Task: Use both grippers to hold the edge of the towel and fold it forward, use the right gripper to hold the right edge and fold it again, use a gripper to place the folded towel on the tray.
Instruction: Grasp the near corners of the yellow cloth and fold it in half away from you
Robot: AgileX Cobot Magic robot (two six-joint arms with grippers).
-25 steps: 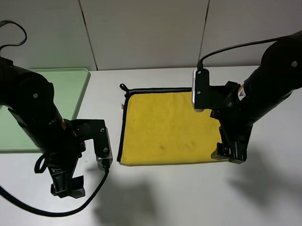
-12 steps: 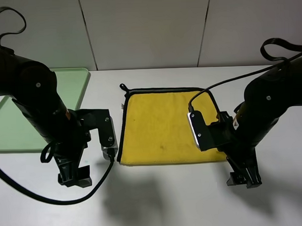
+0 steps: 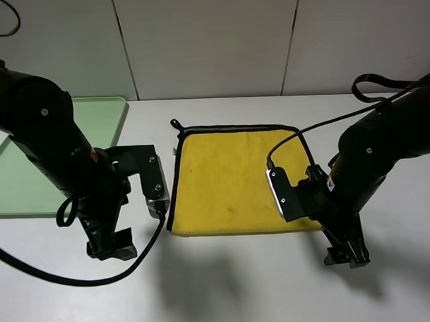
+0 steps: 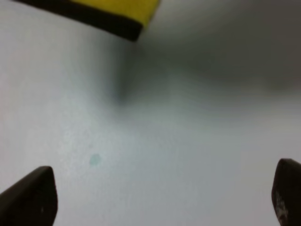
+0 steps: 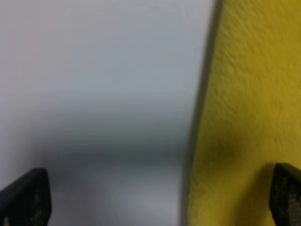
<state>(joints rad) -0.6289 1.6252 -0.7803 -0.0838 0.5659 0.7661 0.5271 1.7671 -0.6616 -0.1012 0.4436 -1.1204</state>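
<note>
Change: the right gripper [image 3: 345, 257] has drawn back off the towel [image 3: 233, 180] onto the table [image 3: 240, 287]; the left gripper [image 3: 108, 249] has edged toward it.
Meaning: no edge is gripped, so the first fold is probably not yet begun.
Claws: both spread, holding nothing.
Towel: flat, between the arms; the near-left corner lies ahead of the left claw, apart; the edge [image 5: 200, 117] runs between the right fingertips.
Tray [image 3: 107, 105]: far left.

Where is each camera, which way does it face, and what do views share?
Exterior high: mounted high, facing down at the table; shows left arm, right arm, towel, tray.
Left wrist: on the left arm, facing down at bare table; left fingertips, towel corner.
Right wrist: on the right arm, facing down; right fingertips, towel edge.
Shared: the towel, in all three.
</note>
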